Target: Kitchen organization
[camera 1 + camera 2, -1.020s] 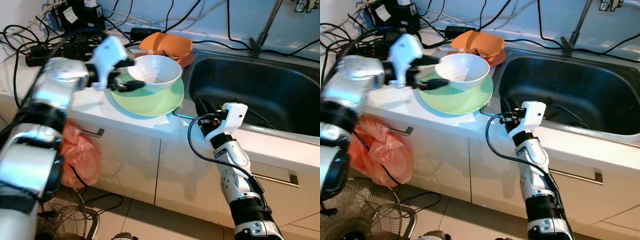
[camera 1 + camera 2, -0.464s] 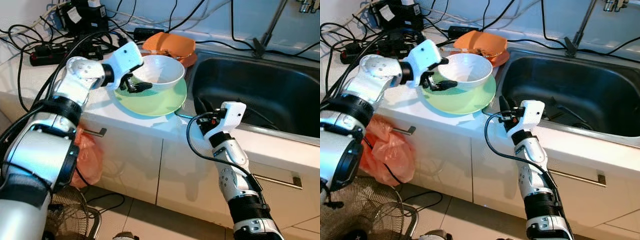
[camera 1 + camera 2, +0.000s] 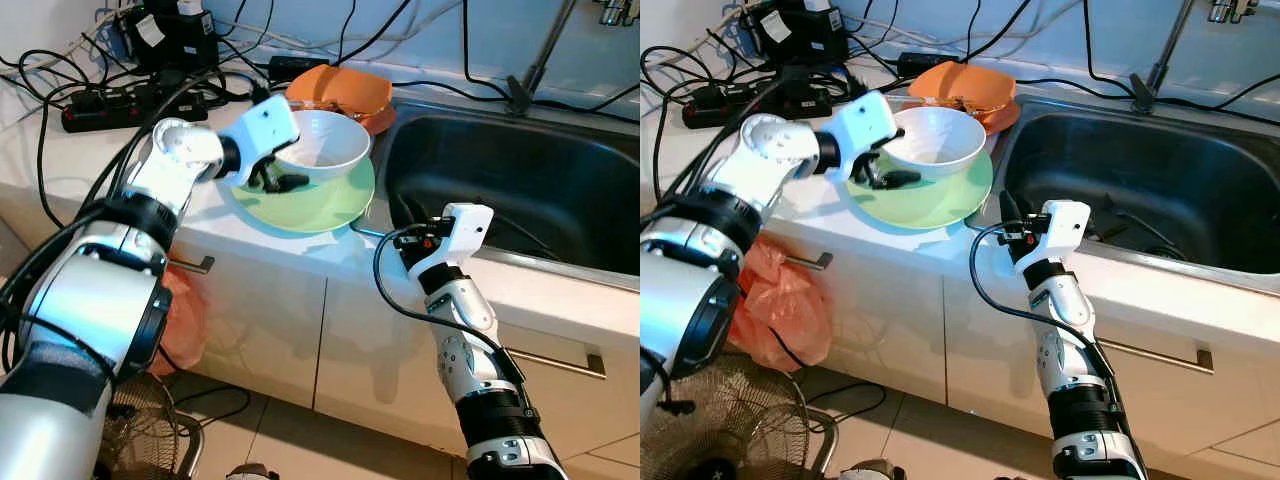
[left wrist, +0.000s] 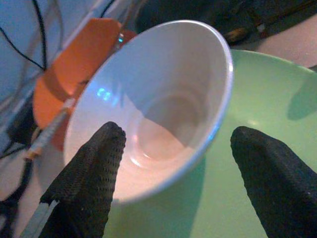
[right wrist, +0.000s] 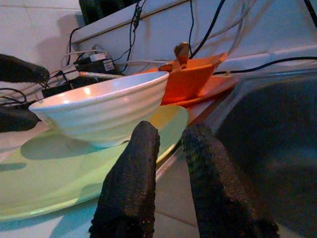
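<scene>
Left claw (image 3: 274,176) is reaching in at the white bowl (image 3: 320,145), fingers spread wide to straddle its rim (nothing gripped yet); bowl is sitting on the green plate (image 3: 312,203) on the counter (image 3: 200,215); right claw (image 3: 1006,212) is idling at the sink (image 3: 1140,190) edge, fingers nearly together, holding nothing.

Head cameras are looking down from above at the counter (image 3: 90,160) and sink (image 3: 520,180). Both wrist cameras are viewing close in, sharing the white bowl (image 4: 163,99) on the green plate (image 5: 44,183).
</scene>
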`<state>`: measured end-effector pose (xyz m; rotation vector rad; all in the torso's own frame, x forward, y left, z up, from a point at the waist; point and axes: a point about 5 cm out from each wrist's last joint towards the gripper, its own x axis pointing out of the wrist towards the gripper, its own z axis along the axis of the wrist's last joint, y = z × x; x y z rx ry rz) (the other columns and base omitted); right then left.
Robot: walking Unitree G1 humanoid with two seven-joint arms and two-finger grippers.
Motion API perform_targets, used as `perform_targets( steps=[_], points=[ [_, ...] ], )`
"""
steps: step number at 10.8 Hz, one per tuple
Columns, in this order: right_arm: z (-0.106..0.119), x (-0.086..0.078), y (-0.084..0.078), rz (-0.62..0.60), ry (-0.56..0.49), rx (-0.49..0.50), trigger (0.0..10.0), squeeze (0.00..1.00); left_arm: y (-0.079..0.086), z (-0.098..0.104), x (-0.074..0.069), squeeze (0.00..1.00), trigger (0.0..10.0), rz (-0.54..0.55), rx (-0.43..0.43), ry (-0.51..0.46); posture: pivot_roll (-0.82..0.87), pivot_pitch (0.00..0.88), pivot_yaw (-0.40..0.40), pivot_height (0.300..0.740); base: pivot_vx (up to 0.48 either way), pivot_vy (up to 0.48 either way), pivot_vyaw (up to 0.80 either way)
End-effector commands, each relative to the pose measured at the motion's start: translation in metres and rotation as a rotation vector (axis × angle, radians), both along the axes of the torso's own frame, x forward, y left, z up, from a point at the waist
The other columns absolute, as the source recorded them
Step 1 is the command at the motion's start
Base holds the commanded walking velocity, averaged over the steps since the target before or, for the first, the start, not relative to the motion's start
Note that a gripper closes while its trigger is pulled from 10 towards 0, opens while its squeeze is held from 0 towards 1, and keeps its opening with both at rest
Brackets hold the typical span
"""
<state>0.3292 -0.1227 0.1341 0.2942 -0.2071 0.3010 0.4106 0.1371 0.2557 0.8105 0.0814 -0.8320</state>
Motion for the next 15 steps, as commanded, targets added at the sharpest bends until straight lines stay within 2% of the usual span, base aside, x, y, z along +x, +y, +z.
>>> perform_targets(
  steps=[1, 3, 8, 11, 13, 15],
  points=[
    [-0.004, 0.001, 0.0, -0.006, 0.017, 0.0, 10.0, 0.0, -0.006, 0.004, 0.001, 0.0, 10.0, 0.001, 0.038, -0.024, 0.16, 0.007, 0.031, 0.74, 0.0, 0.0, 0.0],
    [-0.004, 0.0, 0.0, -0.008, 0.016, 0.001, 10.0, 0.0, -0.012, 0.001, 0.003, 0.0, 10.0, 0.019, 0.074, -0.063, 0.16, 0.007, 0.033, 0.74, 0.0, 0.0, 0.0],
    [-0.004, -0.001, 0.0, -0.011, 0.017, 0.005, 10.0, 0.0, -0.023, -0.006, 0.004, 0.0, 10.0, 0.034, 0.111, -0.085, 0.15, 0.011, 0.04, 0.74, 0.0, 0.0, 0.0],
    [-0.005, -0.002, 0.0, -0.014, 0.019, 0.007, 10.0, 0.0, -0.028, -0.019, 0.005, 0.0, 10.0, 0.085, 0.12, -0.115, 0.14, 0.012, 0.043, 0.74, 0.0, 0.0, 0.0],
    [-0.006, -0.003, 0.0, -0.016, 0.019, 0.008, 10.0, 0.0, -0.03, -0.033, 0.002, 0.0, 10.0, 0.081, 0.137, -0.08, 0.13, 0.013, 0.044, 0.74, 0.0, 0.0, 0.0],
    [-0.006, -0.003, 0.001, -0.015, 0.02, 0.008, 10.0, 0.0, -0.031, -0.05, -0.002, 0.0, 10.0, 0.051, 0.145, -0.001, 0.13, 0.017, 0.043, 0.74, 0.0, 0.0, 0.0]
  ],
)
